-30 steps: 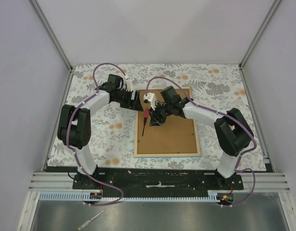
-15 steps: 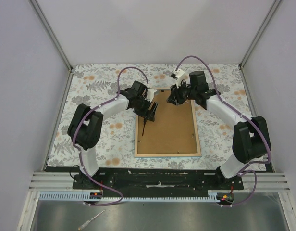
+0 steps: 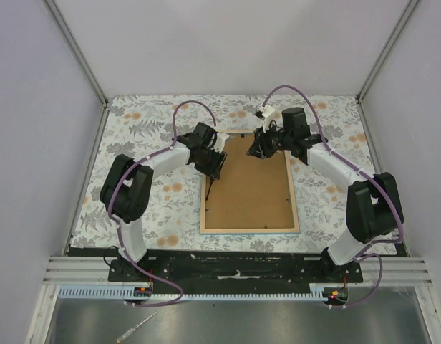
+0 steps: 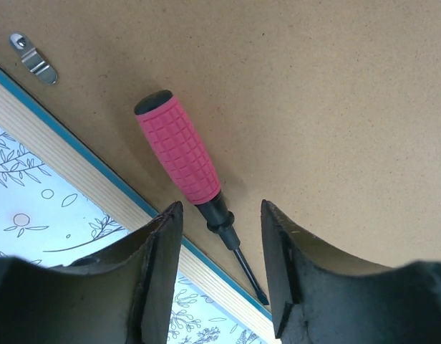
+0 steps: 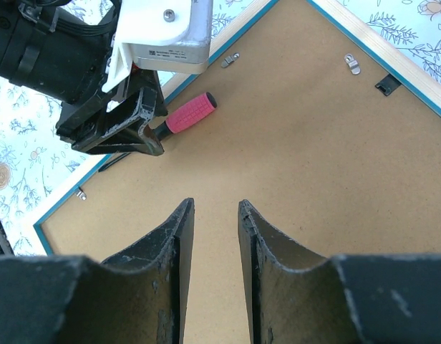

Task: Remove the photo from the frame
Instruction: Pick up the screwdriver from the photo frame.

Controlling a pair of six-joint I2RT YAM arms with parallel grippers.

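Observation:
The frame [image 3: 249, 228] lies face down on the floral cover, its light wood back up with a thin blue inner edge [image 4: 77, 179]. The photo's brown board back [image 3: 253, 190] fills it; the print side is hidden. My left gripper [image 3: 215, 166] is open at the frame's far left edge, its fingers [image 4: 163, 236] either side of the shaft of a red-handled screwdriver [image 4: 179, 158] that lies on the board. My right gripper [image 3: 257, 149] is open and empty over the board's far part [image 5: 215, 203]; that view also shows the left gripper [image 5: 134, 132] and the screwdriver [image 5: 190, 112].
Small metal clips [image 5: 353, 64] [image 4: 33, 57] and a black hanger [image 5: 386, 86] sit along the frame's inner edge. The floral table cover [image 3: 156, 193] surrounds the frame. Grey walls enclose the table on the left, right and far sides.
My right gripper has drawn back from the screwdriver at the board's middle to the frame's far edge. My left gripper has come over the screwdriver, which now lies on the board.

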